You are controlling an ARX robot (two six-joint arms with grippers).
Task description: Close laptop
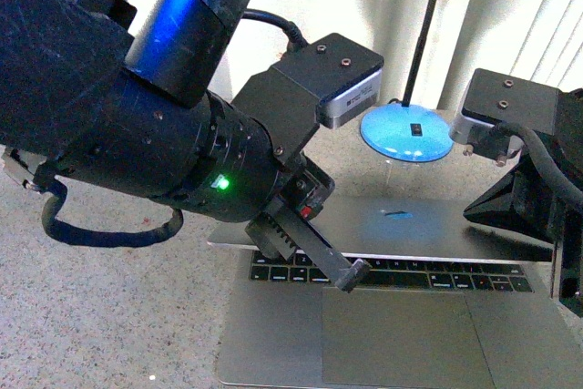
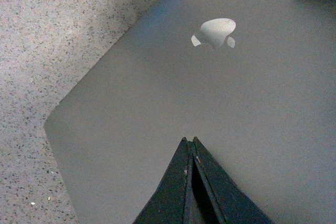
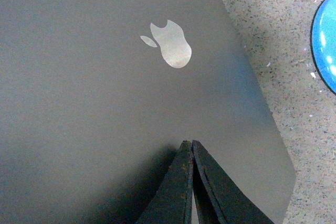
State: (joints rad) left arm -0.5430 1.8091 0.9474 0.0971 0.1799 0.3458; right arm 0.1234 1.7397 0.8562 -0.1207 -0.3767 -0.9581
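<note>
Leftward, speckled counter (image 1: 91,316) beside laptop (image 1: 392,339) edge.

Dim, grainy, bluish cast thruout; bright backlight in front view; apple logo (image 3: 170,44) glints.

A speckled grey-white table (image 1: 100,316) fills the near left. On it at the far side lies a round blue disc (image 1: 405,137) with a thin black pole (image 1: 426,25) rising from it. Pale vertical blinds (image 1: 533,15) hang behind.
</note>
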